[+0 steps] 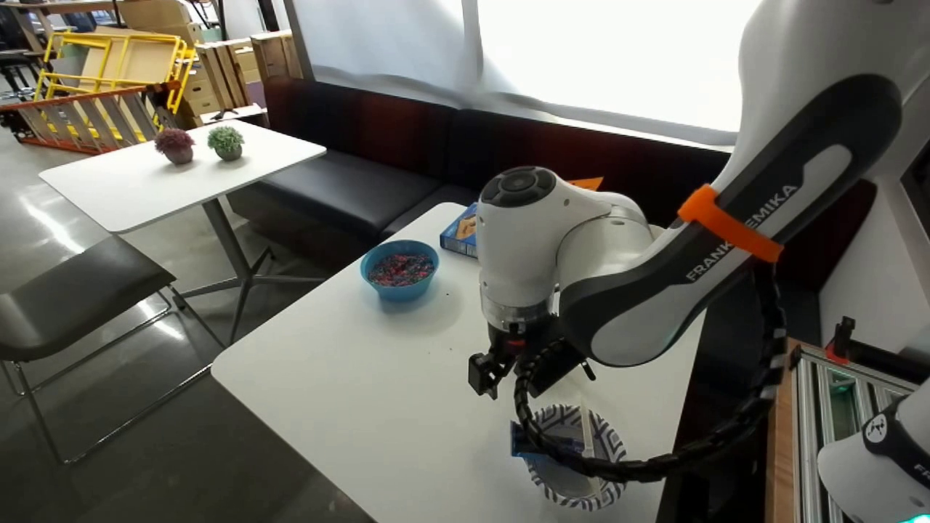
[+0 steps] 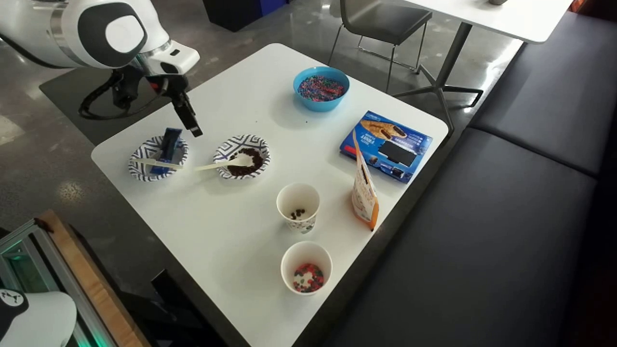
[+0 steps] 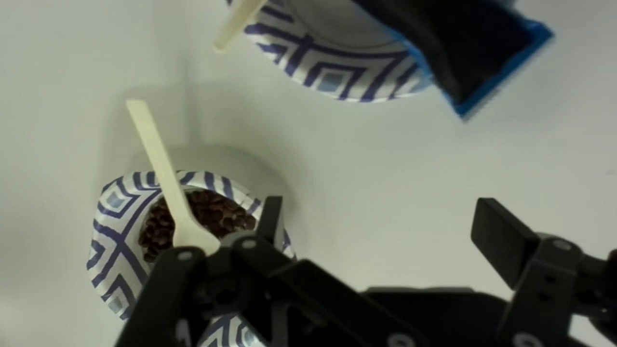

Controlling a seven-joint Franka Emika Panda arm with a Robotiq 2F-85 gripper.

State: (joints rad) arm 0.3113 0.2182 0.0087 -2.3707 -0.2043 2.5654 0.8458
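My gripper (image 3: pixel 385 226) is open and empty above the white table (image 3: pixel 376 159); it also shows in an exterior view (image 2: pixel 193 126). A patterned paper bowl (image 3: pixel 108 236) with brown pieces lies beneath and beside one finger, partly hidden by it. A pale spoon (image 3: pixel 164 166) rests in it, its handle over the rim. A second patterned bowl (image 3: pixel 337 79) holds a dark blue wrapped packet (image 3: pixel 462 53) and a pale utensil (image 3: pixel 238 21); this bowl also shows in an exterior view (image 1: pixel 541 487). I cannot see the gripper touching anything.
A blue bowl (image 2: pixel 320 105) holds colourful bits. A blue box (image 2: pixel 376 140) lies flat near an upright orange and white bag (image 2: pixel 365 195). Two paper cups (image 2: pixel 302 225) (image 2: pixel 313 251) hold small pieces. A dark bench (image 2: pixel 472 250) runs along the table.
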